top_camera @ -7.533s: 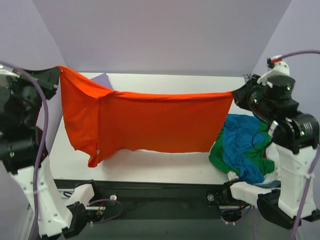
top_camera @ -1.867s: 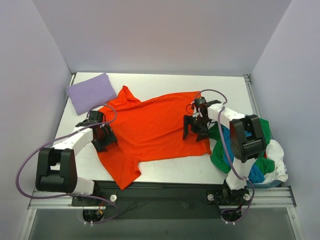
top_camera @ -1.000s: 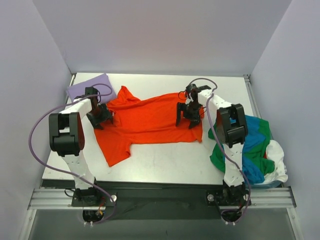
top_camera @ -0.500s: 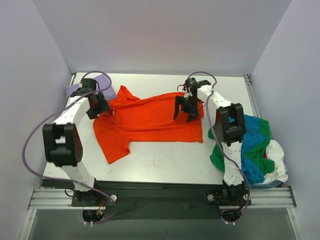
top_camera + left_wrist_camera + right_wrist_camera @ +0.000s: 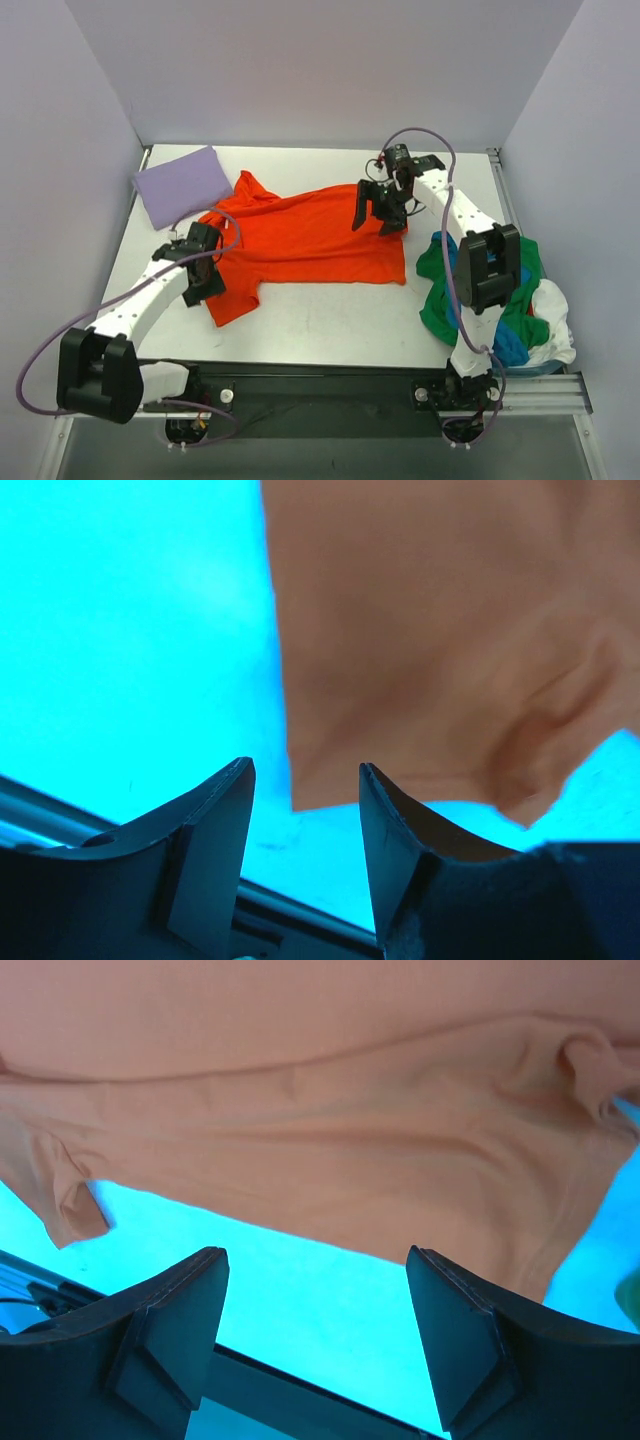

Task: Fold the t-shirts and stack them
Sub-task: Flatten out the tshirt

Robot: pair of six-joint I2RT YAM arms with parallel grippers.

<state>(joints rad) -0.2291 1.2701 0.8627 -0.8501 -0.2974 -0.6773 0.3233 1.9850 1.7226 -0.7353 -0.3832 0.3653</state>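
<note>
L gripper (image 5: pixel 305 776) moved to orange tee (image 5: pixel 310 238), half-open; R gripper (image 5: pixel 316 1260) wide.

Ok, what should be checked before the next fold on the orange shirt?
1. Orange shirt spread on the table: ok.
2. Left gripper open, nothing held: ok.
3. Right gripper open, nothing held: ok.
4. Near sleeve folded in: not ok, it sticks out.
5. Orange shirt clear of the purple shirt: cannot tell.
</note>
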